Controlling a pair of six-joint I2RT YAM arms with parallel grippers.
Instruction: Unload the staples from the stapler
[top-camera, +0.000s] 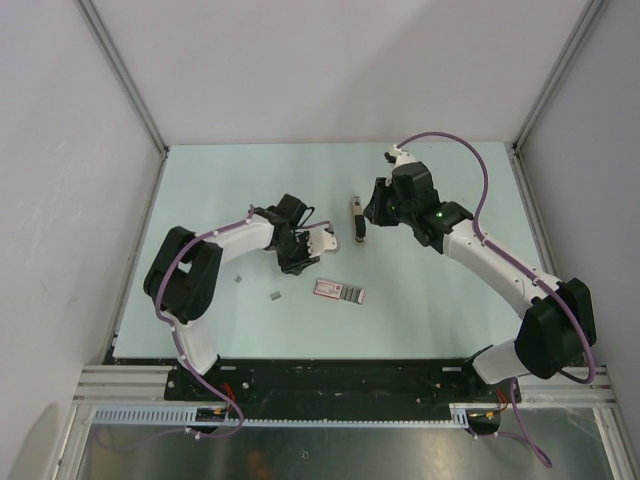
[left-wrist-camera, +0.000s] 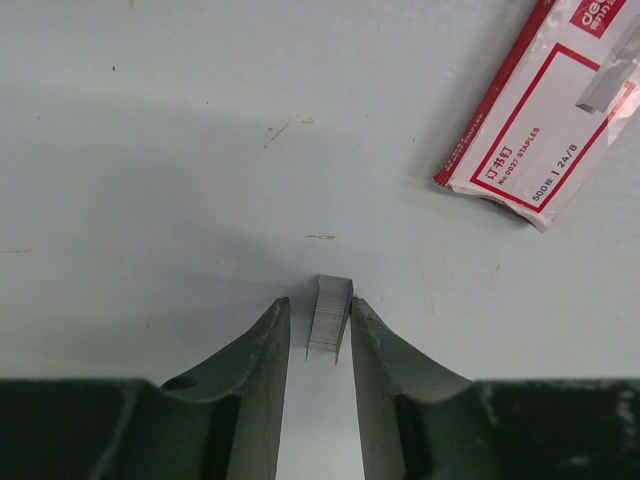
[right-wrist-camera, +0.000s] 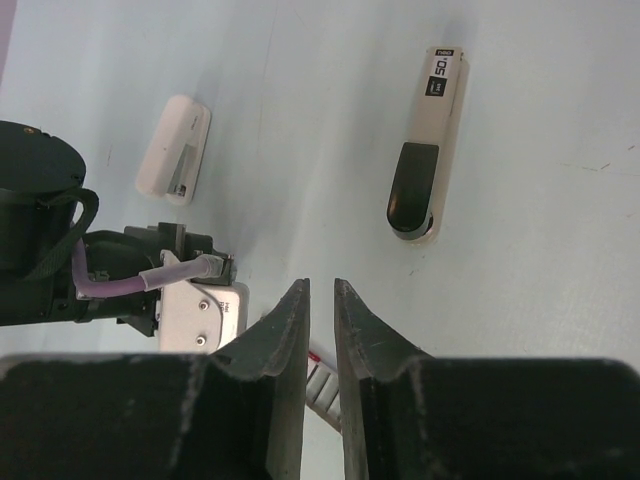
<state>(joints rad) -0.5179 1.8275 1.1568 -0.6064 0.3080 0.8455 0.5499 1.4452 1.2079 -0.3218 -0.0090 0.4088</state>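
Loose bits: two tiny grey metal bits (top-camera: 275, 295) lie apart from each other on the pale blue-green desk (top-camera: 200, 200), left of the packet. They are too small in the top view to make out further.
Left pincer: the left pincer (left-wrist-camera: 319, 302) is low over the desk with its dark fingers (left-wrist-camera: 262, 370) partly open and straddling the staple strip. It is not clamped on it.
Staple strip: a short grey metal strip of staples (left-wrist-camera: 328, 318) sits between the left fingertips. It is against the right-hand finger, and a sliver of gap shows on the other side.
Packet: a flat pink-and-grey rectangular staple packet (left-wrist-camera: 545, 110) lies tilted on the desk nearer the front edge than the left pincer and to its right, well apart from the strip.
White item: a small white block with a grey metal inner part (right-wrist-camera: 175, 150) lies on the desk left of the stapler in the right wrist view. I cannot tell what it is.
Stapler: the slim white oblong stapler with a black pad at its near end (right-wrist-camera: 428, 145) lies flat on the desk right of centre. It is beyond the packet, and nothing touches it.
Right pincer: the right pincer (right-wrist-camera: 320, 285) hangs above the desk near the stapler. Its fingers are drawn almost together with only a slim gap between them, and they hold nothing.
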